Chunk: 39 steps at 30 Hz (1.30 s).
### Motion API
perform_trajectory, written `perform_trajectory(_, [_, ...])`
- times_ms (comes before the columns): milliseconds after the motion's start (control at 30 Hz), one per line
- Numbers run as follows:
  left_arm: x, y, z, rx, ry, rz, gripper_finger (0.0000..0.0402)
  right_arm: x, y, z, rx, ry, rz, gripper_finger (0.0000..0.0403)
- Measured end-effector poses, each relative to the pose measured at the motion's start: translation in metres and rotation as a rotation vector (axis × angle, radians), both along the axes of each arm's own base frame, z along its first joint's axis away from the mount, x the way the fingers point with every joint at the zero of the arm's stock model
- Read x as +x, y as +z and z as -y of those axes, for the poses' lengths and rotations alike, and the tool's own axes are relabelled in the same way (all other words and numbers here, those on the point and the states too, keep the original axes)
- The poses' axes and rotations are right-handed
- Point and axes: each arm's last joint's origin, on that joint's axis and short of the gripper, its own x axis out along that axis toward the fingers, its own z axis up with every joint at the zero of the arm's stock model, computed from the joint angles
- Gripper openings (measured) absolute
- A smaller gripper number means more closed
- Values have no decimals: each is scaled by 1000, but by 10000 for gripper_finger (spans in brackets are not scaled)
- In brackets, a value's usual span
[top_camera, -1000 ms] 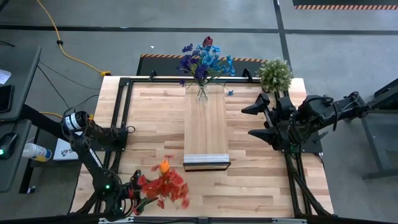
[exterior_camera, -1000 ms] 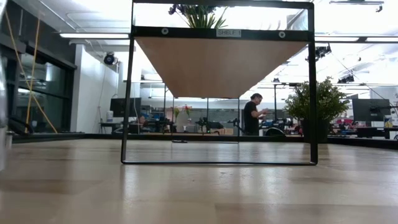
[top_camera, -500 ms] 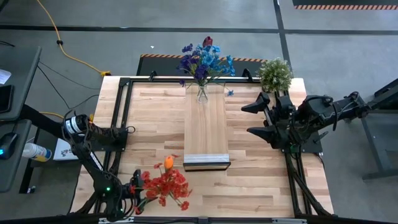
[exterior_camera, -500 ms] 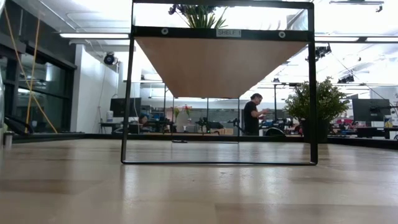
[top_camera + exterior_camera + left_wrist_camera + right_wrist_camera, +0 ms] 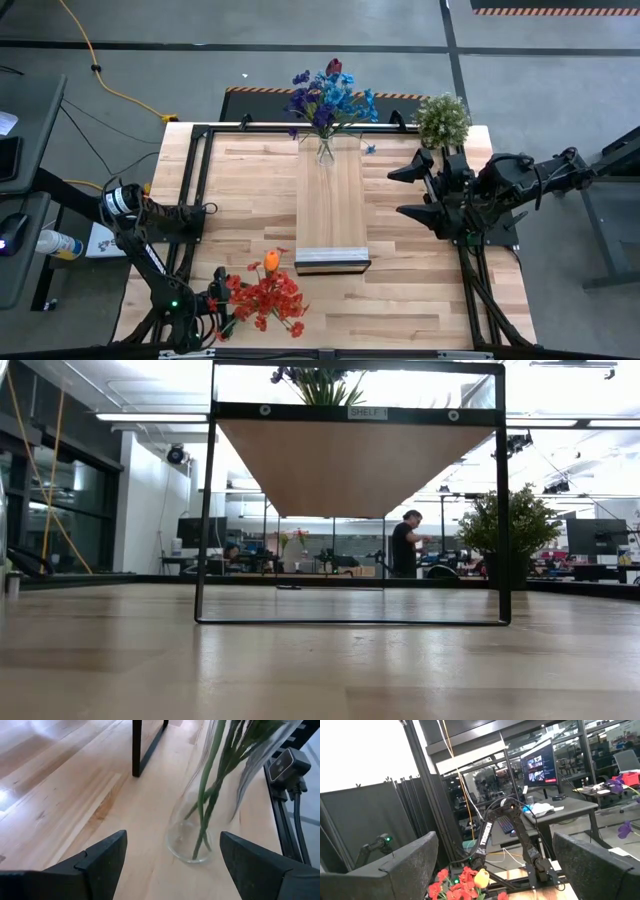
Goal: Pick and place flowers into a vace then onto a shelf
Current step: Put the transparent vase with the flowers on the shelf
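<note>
A clear glass vase (image 5: 186, 836) with green stems (image 5: 210, 795) in it stands by its base on the tabletop near the near-left corner. Its red and orange flowers (image 5: 266, 295) spread above it. My left gripper (image 5: 220, 306) (image 5: 172, 840) is open and low. Its fingers stand either side of the vase's lower part and a little short of it, touching nothing. A second vase (image 5: 325, 150) with blue and purple flowers (image 5: 328, 98) stands on the far end of the shelf (image 5: 332, 215). My right gripper (image 5: 408, 192) (image 5: 495, 840) is open, raised at the table's right.
The shelf's black frame leg (image 5: 145, 750) stands just beyond the vase. A bushy potted plant (image 5: 442, 120) sits at the far right corner. Black rails (image 5: 195, 190) run along the table's sides. In the low view a person (image 5: 405, 545) stands far off in the room.
The red and orange flower heads have swung a little toward the table's right and then settled. My left gripper has stayed open beside the vase, rolling slightly.
</note>
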Motion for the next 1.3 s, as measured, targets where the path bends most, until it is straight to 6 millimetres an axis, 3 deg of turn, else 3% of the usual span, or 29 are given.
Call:
perform_trajectory(200, [0, 0, 0, 8, -3, 0, 357, 0, 0, 0, 1, 0, 0, 381])
perform_trajectory(400, [0, 0, 0, 10, -2, 2, 396, 0, 0, 0, 1, 0, -2, 381])
perform_trajectory(1300, [4, 8, 7, -107, 68, 139, 381, 1, -4, -1, 9, 13, -40, 381])
